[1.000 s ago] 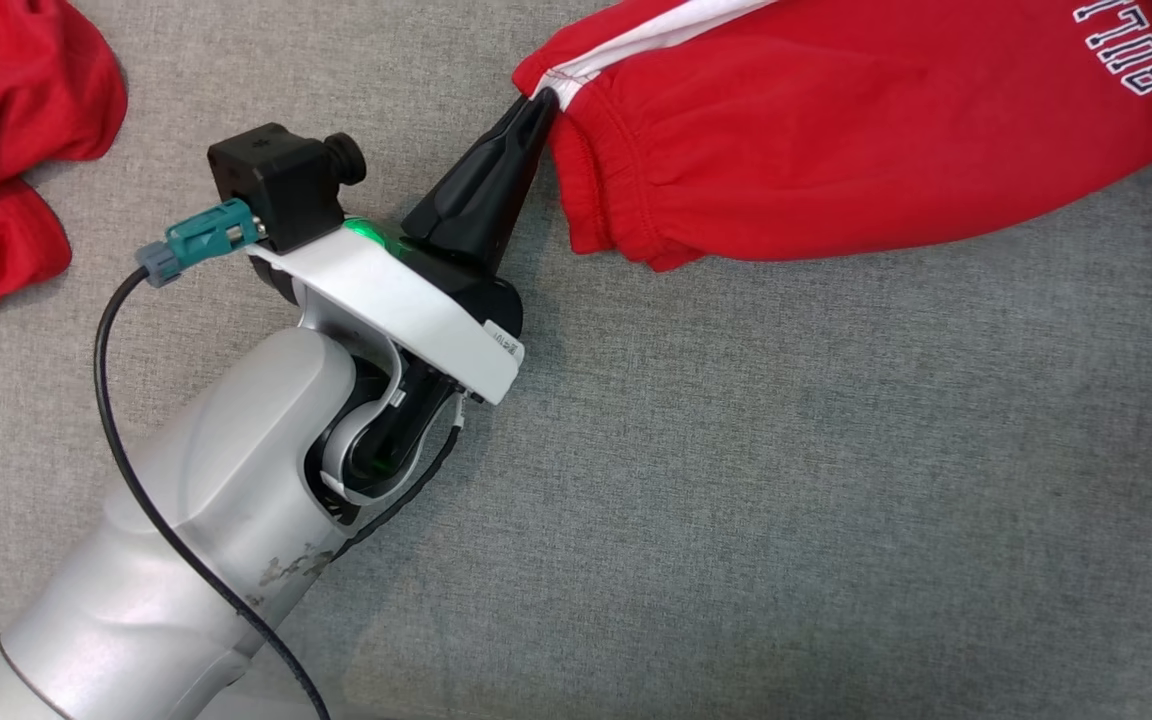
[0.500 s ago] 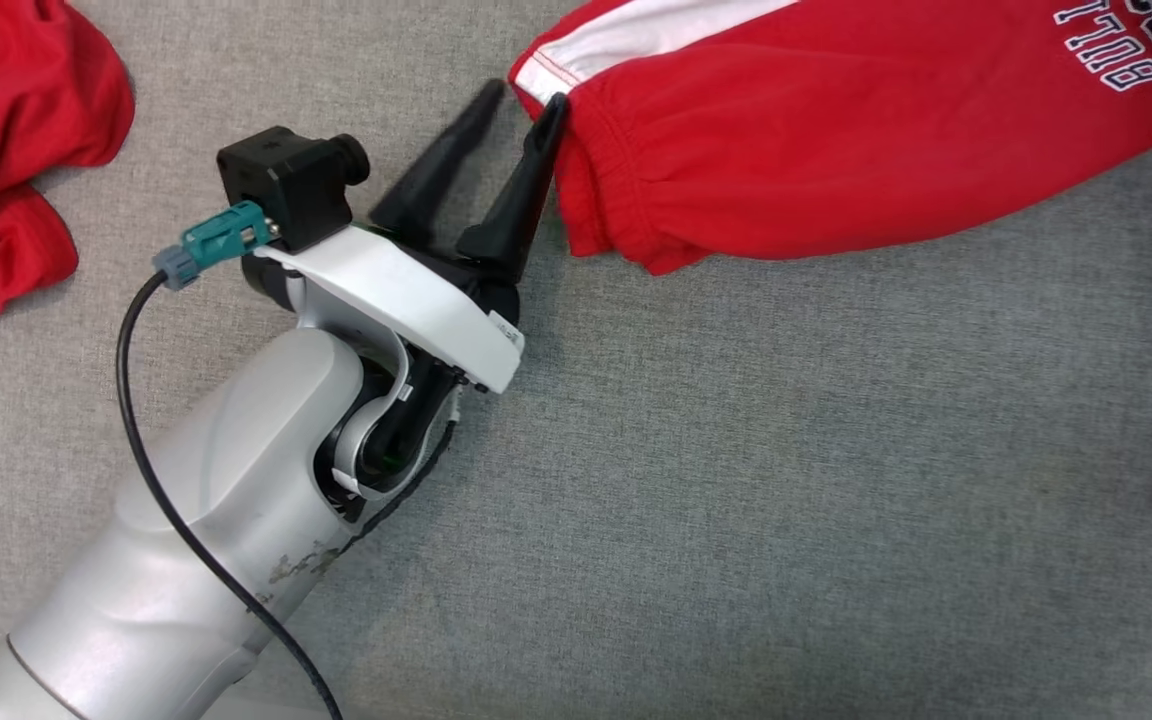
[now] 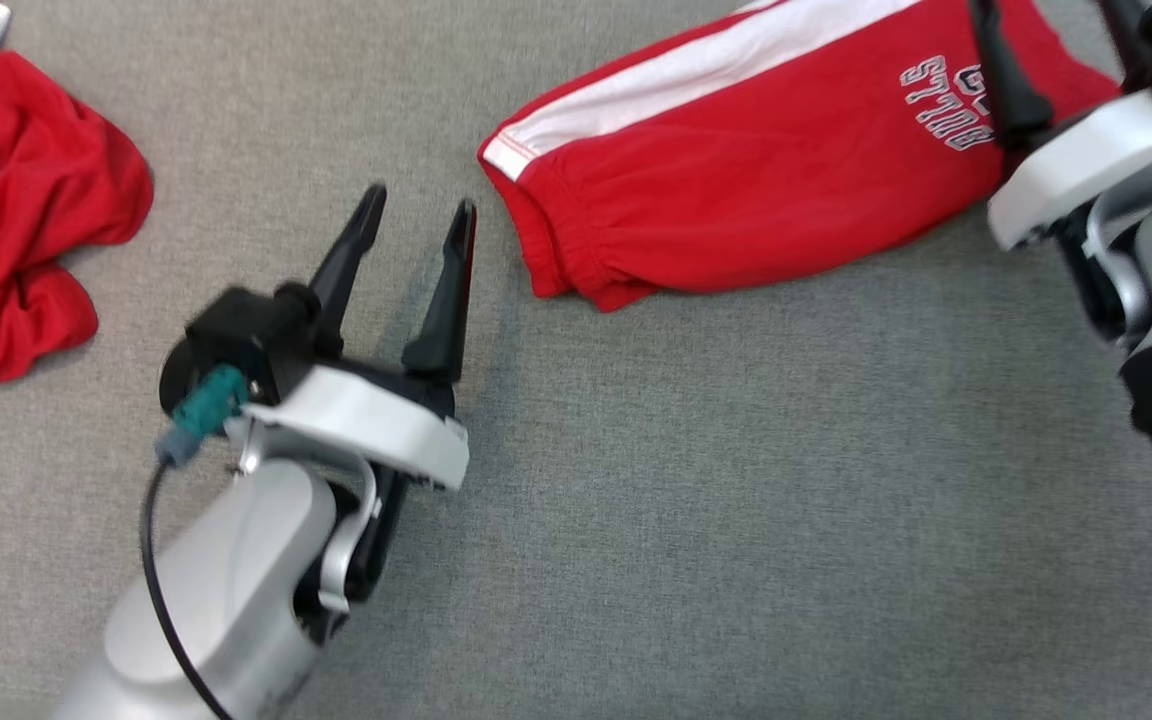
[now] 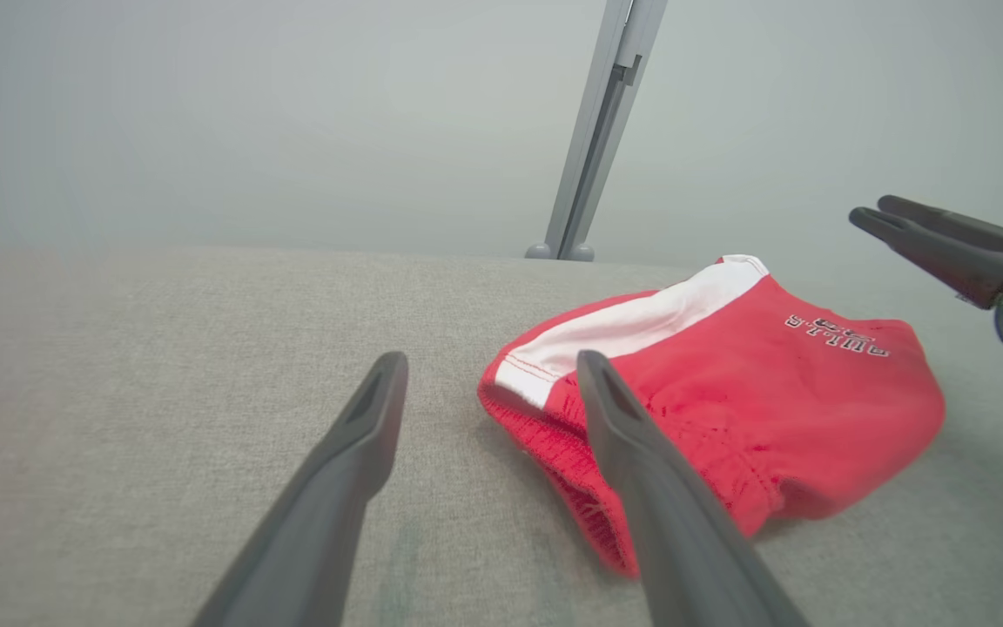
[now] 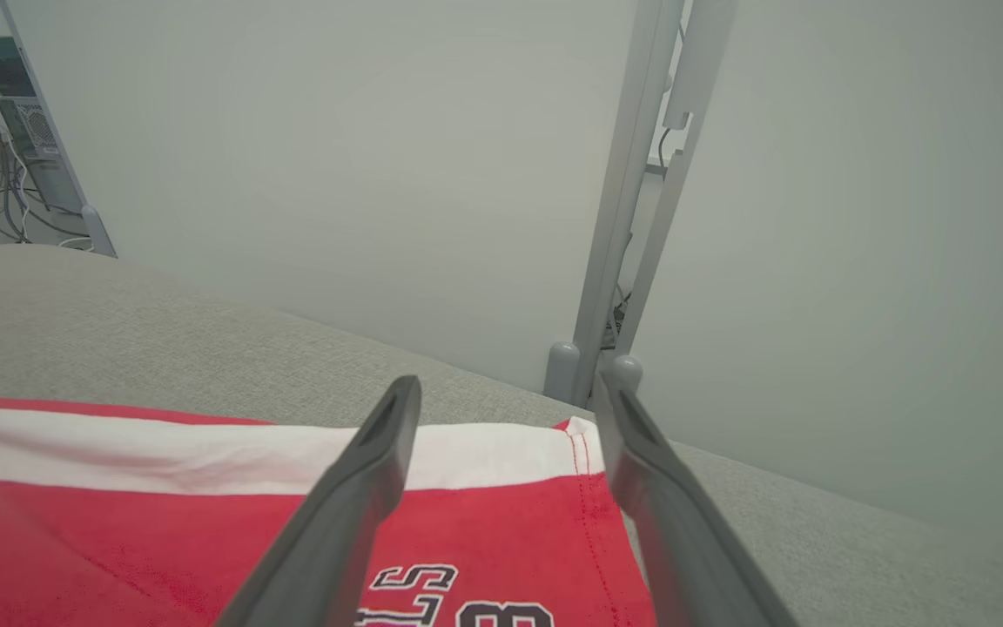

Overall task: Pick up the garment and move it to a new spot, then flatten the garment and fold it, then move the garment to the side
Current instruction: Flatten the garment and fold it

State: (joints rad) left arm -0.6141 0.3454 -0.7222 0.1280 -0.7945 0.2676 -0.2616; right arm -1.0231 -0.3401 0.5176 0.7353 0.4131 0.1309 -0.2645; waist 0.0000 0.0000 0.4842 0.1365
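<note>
The garment (image 3: 736,210) is a pair of red shorts with a white side stripe and dark lettering, lying folded flat on the grey cloth surface (image 3: 736,500). My left gripper (image 3: 421,198) stands open just left of the elastic waist end, apart from it, with nothing between its fingers. The left wrist view has the left gripper (image 4: 491,361) beside the garment (image 4: 754,392). My right gripper (image 3: 1051,20) is open over the garment's other end at the top right. In the right wrist view the right gripper (image 5: 508,379) spans the striped corner of the garment (image 5: 162,522) without holding it.
A second red garment (image 3: 16,230) lies crumpled at the far left. A grey metal post (image 4: 597,131) stands behind the surface's back edge against a pale wall. The right gripper (image 4: 867,212) also reaches in from the right of the left wrist view.
My left gripper has opened, let go of the garment's waist corner and drawn back to the left. The head view has shifted, bringing the right arm into it.
</note>
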